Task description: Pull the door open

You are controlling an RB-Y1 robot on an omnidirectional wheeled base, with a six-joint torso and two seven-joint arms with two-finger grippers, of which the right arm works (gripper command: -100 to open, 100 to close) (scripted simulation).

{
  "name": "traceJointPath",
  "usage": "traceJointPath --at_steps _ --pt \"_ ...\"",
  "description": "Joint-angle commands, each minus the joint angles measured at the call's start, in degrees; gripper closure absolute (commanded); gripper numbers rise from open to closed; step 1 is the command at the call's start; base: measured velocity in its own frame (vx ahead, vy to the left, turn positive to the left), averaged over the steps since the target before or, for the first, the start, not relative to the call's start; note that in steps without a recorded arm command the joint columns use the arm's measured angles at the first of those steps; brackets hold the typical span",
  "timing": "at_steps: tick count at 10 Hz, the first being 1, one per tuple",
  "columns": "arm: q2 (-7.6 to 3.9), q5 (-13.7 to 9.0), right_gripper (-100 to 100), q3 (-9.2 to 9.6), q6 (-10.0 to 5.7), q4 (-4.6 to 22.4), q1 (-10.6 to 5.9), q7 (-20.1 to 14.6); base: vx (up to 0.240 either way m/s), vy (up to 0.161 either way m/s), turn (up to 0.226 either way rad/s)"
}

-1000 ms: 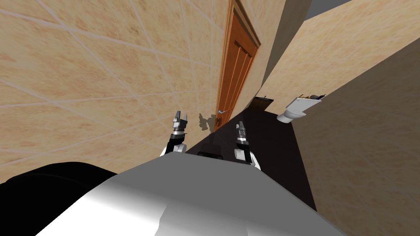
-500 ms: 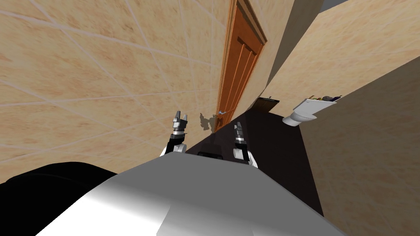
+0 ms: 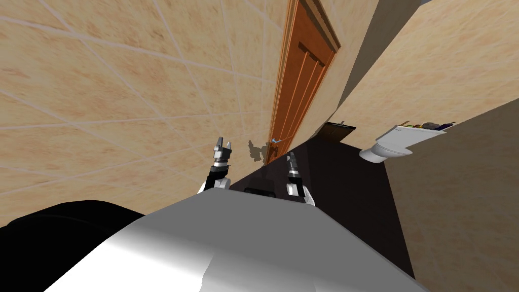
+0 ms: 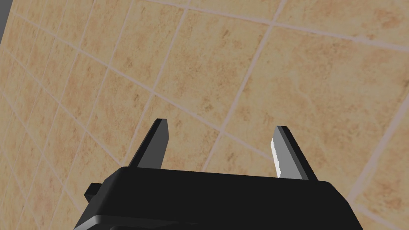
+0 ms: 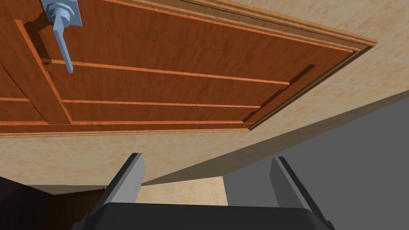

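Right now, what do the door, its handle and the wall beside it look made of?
Door: looks like wood, reddish-brown with a smooth satin finish; grain streaks and panel mouldings show.
Handle: probably metal, a pale blue-grey plain lever on a round collar; it has no texture to confirm this.
Wall: looks like tile, mottled beige and matt, with pale grout lines in a grid.

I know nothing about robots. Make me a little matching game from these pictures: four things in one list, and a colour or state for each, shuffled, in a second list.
Things:
1. door
2. door handle
3. toilet
4. left gripper

Descriptions:
A. white
B. open, facing the tan tiled wall
C. reddish-brown wood
D. pale blue-grey

Pairs: 1-C, 2-D, 3-A, 4-B
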Motion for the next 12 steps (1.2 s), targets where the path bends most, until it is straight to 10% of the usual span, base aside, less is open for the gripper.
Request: traceJointPath --at_steps 1,12 --pt "-0.14 0.0 -100 0.31 -0.37 2.1 -0.91 -0.5 0.061 -0.094 0.137" --pt "-0.92 -0.3 -100 2.15 -4.56 18.4 -7.68 -3.9 0.064 -0.097 0.121"
